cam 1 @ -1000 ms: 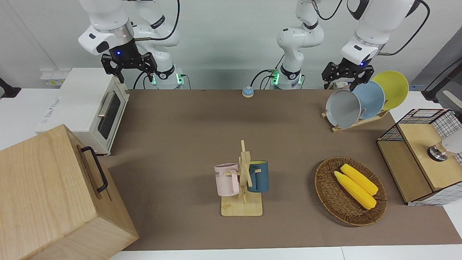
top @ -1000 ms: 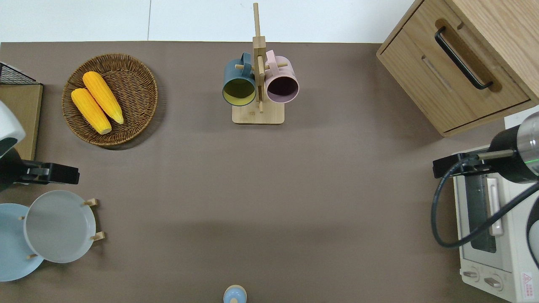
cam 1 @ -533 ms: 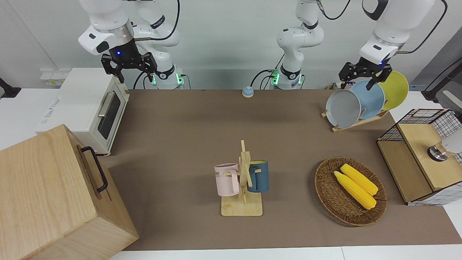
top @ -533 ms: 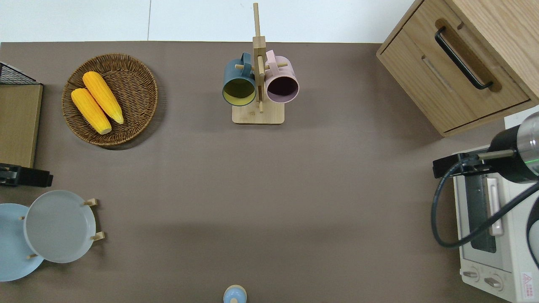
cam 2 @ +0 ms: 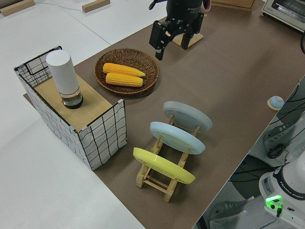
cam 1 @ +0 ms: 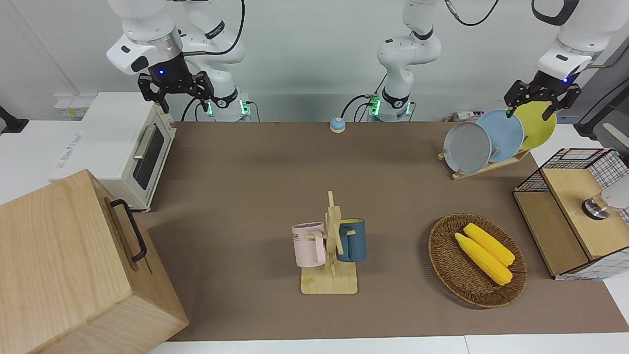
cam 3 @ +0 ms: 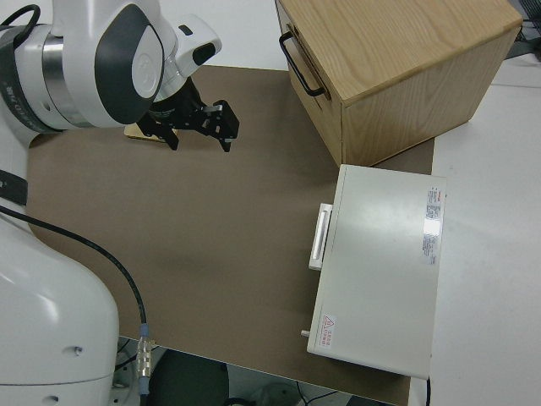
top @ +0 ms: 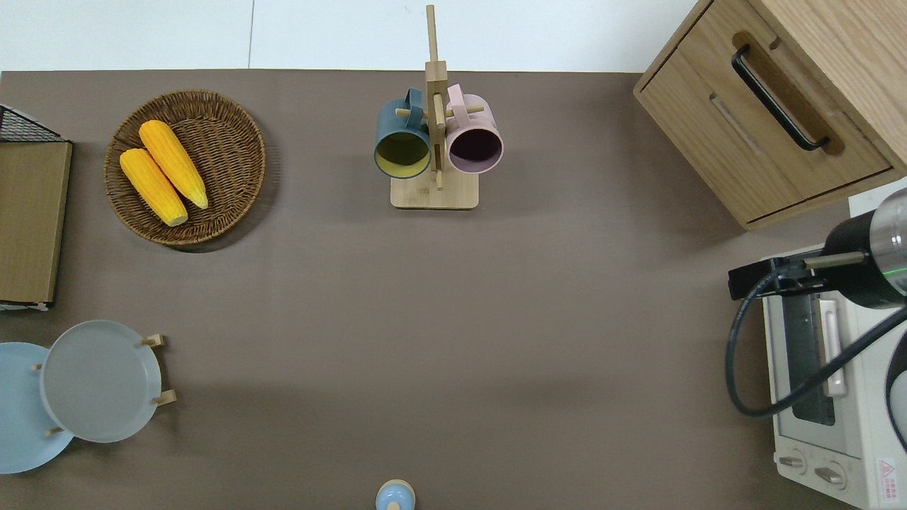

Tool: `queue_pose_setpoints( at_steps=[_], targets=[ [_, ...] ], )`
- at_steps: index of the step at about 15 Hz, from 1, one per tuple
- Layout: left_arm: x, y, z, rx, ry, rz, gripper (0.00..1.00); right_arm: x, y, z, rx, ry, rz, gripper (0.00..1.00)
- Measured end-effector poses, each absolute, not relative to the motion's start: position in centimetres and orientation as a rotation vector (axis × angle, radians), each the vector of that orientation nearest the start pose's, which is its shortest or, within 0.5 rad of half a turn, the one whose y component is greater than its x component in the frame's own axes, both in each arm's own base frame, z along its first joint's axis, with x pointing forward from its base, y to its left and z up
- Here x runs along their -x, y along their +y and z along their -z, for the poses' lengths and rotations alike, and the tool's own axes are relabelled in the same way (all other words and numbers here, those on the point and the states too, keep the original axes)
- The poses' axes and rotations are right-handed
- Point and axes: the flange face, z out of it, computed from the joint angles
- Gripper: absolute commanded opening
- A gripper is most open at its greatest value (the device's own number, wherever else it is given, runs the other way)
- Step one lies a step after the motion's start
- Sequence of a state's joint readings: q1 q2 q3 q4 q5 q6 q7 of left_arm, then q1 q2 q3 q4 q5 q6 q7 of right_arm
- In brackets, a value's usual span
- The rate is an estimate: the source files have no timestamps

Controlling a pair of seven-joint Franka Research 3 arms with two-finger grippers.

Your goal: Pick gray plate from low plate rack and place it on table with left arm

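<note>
You get a front camera facing the robots and one straight overhead; both share the mug stand [cam 1: 330, 246] mid-frame.

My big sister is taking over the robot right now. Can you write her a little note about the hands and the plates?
Left hand: open, holding nothing, raised off the rack.
Right arm: parked, right hand open.
Gray plate: in the low plate rack, at the rack's end toward the table's middle, beside the light blue plate.
Done: nothing yet.
Left: grab the gray plate, lift it out, lay it on the table.
</note>
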State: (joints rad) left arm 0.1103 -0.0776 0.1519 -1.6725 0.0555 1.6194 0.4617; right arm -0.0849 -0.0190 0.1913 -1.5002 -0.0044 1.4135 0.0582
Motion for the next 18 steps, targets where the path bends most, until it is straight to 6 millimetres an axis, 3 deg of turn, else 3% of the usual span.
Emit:
queue_pose_setpoints(
  at_steps=[7,9,14,18],
  targets=[
    [-51.2,16.6,-57.4,3.094,0.264,-0.059,0.98,-52.9,5.7,-65.4,3.152,-0.075,-0.106,0.990],
    [-51.0,16.9,-55.2,3.097,0.259,-0.060,0.98,-52.9,5.7,-65.4,3.152,-0.075,-0.106,0.990],
    [-49.0,16.2,-50.8,3.110,0.231,-0.056,0.99,-52.9,5.7,-65.4,3.152,-0.075,-0.106,0.990],
    [-47.4,15.6,-48.8,3.116,0.227,-0.048,0.99,-52.9,5.7,-65.4,3.152,-0.075,-0.106,0.990]
  ],
)
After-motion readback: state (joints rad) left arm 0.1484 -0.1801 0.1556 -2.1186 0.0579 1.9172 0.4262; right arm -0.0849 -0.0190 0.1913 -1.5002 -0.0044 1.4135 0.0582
